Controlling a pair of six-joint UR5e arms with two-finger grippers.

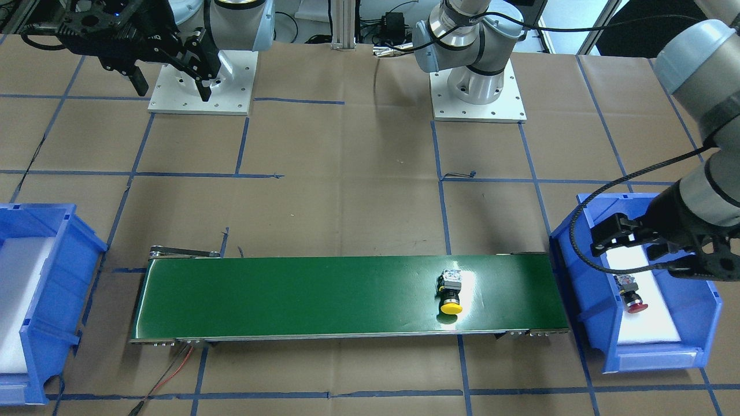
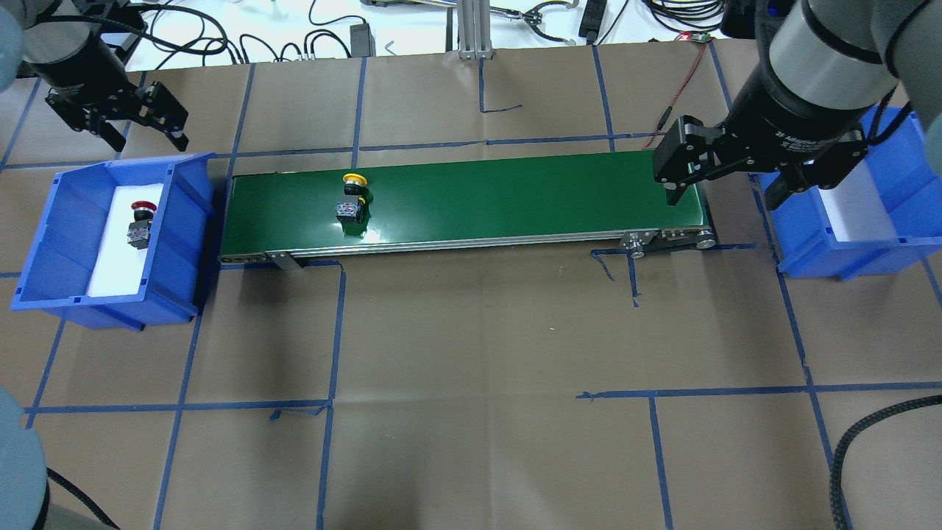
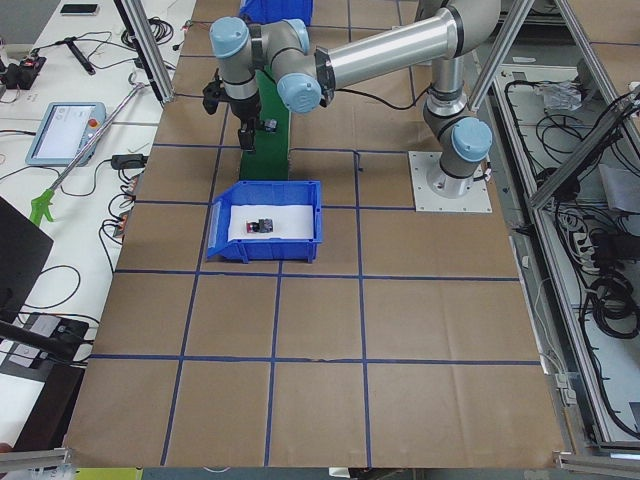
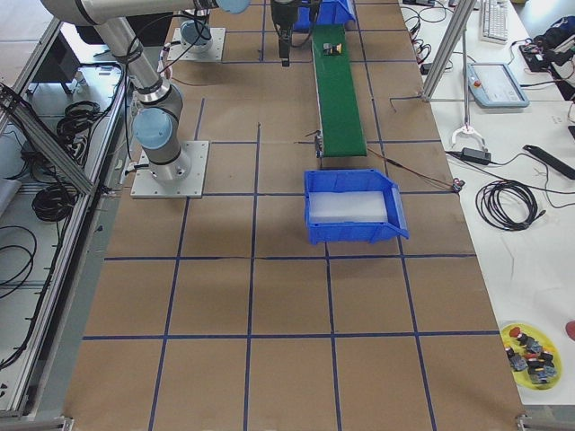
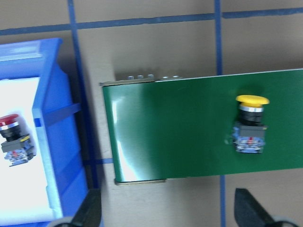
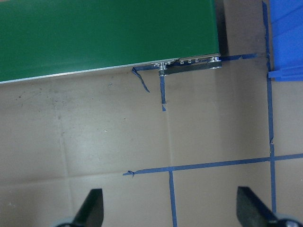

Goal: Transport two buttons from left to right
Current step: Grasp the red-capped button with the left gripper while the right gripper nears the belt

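Brown-papered table (image 2: 471, 331), blue-taped in squares. On green conveyor belt (image 2: 515, 199), near its left end: yellow button (image 2: 353, 197), lying sideways. In left blue bin (image 2: 199, 213): red button (image 2: 140, 223). Left gripper (image 2: 145, 132) and right gripper (image 2: 721, 191) spread wide, empty. Probably light, rigid, cap slick — pinch across blocky body.

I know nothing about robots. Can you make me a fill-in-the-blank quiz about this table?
The push-button switch with the yellow mushroom cap lies on the long ___ conveyor belt. The red-capped push-button switch lies inside a ___ plastic bin. The black left gripper and right gripper are both ___, holding nothing. Missing: green; blue; open.
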